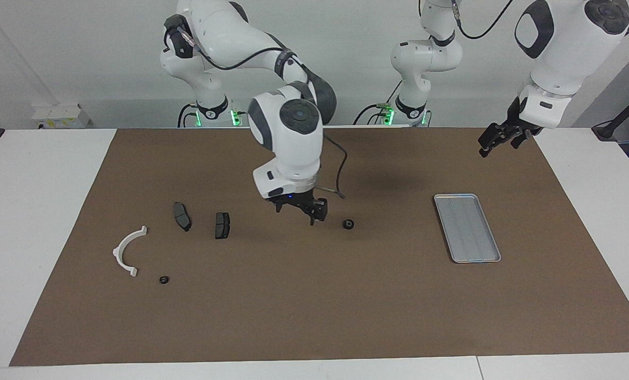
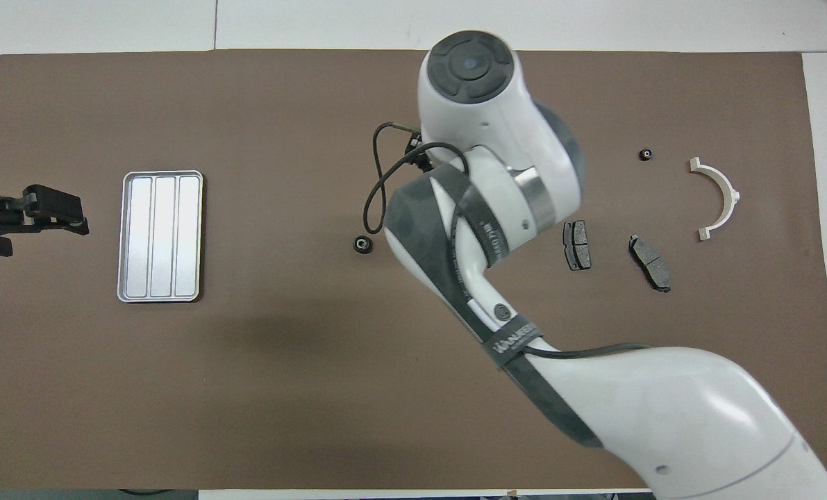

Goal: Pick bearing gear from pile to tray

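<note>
One small black bearing gear (image 1: 348,224) (image 2: 362,244) lies on the brown mat between the pile and the tray (image 1: 467,228) (image 2: 160,236), which holds nothing. My right gripper (image 1: 297,211) hangs open and empty over the mat, beside that gear toward the pile; the overhead view hides it under its own wrist. The pile holds a white bracket (image 1: 129,250) (image 2: 717,198), two brake pads (image 1: 181,215) (image 1: 222,225) and another black bearing gear (image 1: 163,279) (image 2: 646,154). My left gripper (image 1: 496,138) (image 2: 55,212) waits open in the air past the tray's end.
The brown mat (image 1: 293,306) covers most of the white table. The right arm's forearm and a looping cable (image 2: 378,187) stretch over the mat's middle in the overhead view.
</note>
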You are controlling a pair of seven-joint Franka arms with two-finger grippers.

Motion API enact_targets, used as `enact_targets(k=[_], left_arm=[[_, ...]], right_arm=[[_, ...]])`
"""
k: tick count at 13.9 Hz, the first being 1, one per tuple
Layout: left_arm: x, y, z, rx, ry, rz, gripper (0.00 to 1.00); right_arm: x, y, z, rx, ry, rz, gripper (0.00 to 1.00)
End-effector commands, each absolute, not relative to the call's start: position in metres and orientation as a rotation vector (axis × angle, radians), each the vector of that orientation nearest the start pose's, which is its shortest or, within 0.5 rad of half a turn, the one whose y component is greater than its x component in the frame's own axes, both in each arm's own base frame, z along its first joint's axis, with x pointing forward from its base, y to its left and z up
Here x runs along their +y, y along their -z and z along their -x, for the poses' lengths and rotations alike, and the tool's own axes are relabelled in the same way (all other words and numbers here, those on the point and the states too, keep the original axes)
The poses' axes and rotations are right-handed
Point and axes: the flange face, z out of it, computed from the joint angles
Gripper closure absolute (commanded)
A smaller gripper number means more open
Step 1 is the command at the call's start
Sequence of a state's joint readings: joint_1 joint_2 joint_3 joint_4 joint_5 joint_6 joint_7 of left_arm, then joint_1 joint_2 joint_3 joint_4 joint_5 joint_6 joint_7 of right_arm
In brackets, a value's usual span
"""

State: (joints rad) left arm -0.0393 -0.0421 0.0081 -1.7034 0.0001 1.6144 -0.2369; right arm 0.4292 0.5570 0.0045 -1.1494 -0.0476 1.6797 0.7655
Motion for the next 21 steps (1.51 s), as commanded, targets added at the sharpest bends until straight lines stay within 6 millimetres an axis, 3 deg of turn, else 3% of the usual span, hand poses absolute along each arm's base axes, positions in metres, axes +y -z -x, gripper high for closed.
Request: enact_targets(k=[1,4,5,8,10,13,15,18,21], left_arm=[[-0.017,-0.594,-0.536,-0.32,-0.068,3.133,0.0],[-0.017,-0.594,-0.536,-0.32,-0.07,3.134,0.0],[-0.017,-0.594,-0.536,-0.32,-0.068,3.135,0.0],[-0.017,-0.594,-0.536,-0.32,-0.07,3.134,0.0],[-0.017,-0.594,-0.536,-0.32,-0.07,3.134,0.0],[-0.017,-0.594,-0.536,-0.32,-0.068,3.133,0.0],[-0.017,-0.593,-0.536,-0.32,-0.073,3.134,0.0],[-0.017,-0.593,-0.536,-0.32,-0.07,3.134,0.0],[-0.018,-0.593,-0.535,-0.31,-0.082,3.134,0.0]], right_arm=[[0.212,-0.498,-0.666,0.184,-0.041,3.183,0.0],[0.102,-0.489,-0.69,-0.065,-0.053,3.177,0.0],[0.076,-0.484,-0.694,-0.111,-0.02,3.173,0.0],[0.026,-0.45,-0.688,-0.175,0.061,3.168,0.0],[0.002,-0.419,-0.688,-0.207,0.119,3.166,0.0],[-0.013,-0.375,-0.684,-0.195,0.182,3.165,0.0],[-0.035,-0.348,-0.689,-0.177,0.179,3.167,0.0],[-0.042,-0.317,-0.695,-0.158,0.198,3.164,0.0],[-0.04,-0.302,-0.7,-0.092,0.205,3.136,0.0]])
